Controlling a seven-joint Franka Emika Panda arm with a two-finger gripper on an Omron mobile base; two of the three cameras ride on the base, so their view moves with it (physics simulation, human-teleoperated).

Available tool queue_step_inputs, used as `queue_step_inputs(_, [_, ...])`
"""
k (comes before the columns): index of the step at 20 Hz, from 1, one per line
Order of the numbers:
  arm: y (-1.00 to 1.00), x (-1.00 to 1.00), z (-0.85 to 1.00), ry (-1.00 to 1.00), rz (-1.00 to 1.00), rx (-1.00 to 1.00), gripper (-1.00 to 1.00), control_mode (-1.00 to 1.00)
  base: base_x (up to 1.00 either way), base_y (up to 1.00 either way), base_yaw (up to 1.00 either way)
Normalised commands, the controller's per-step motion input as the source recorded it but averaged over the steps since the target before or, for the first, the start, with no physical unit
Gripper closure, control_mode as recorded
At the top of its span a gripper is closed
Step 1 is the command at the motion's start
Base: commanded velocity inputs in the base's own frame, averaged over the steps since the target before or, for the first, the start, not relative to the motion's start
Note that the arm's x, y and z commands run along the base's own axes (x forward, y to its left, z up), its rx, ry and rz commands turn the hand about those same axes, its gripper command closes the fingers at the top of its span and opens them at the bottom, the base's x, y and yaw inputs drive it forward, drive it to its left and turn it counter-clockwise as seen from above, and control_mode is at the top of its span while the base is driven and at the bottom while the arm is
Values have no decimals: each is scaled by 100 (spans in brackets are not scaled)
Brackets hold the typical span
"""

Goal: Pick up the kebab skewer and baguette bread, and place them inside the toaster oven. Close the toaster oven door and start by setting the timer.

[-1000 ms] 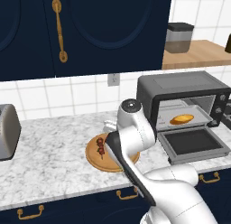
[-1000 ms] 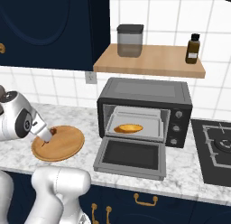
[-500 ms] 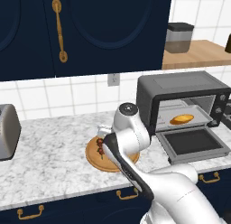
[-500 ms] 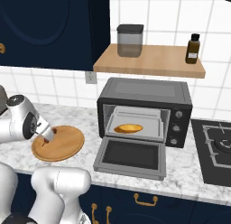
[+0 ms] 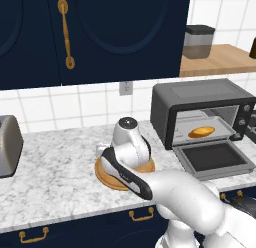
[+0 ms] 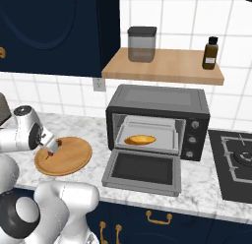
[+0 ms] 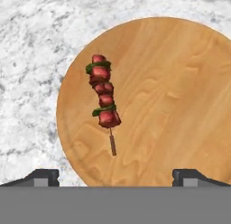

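While hand (image 7: 115,175) hangs open, chunky red kebab skewer (image 7: 104,101) lies on round wooden plate (image 7: 171,96) w/ marble counter (image 7: 31,51) around.

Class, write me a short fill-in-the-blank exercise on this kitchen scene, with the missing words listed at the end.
1. The kebab skewer lies on the wooden ____.
2. The baguette bread sits inside the ____ oven.
3. The toaster oven door is ____.
4. The gripper above the skewer has its jaws ____.

Missing words: plate; toaster; open; open

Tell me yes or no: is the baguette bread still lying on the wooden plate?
No, the baguette bread sits inside the open toaster oven, while the wooden plate carries the kebab skewer.
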Motion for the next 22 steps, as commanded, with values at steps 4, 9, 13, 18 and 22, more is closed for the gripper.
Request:
queue_step_inputs(4, [3,47,-44,3,6,-2,-100,-100,0,0,0])
queue_step_inputs(9, [0,35,-25,11,8,-3,-100,-100,0,0,0])
queue_step_inputs(13, [15,24,-32,5,3,-8,-100,-100,0,0,0])
queue_step_inputs(18, [34,12,-36,0,0,-15,-100,-100,0,0,0])
queue_step_inputs(22, [6,3,-7,0,0,-3,-100,-100,0,0,0])
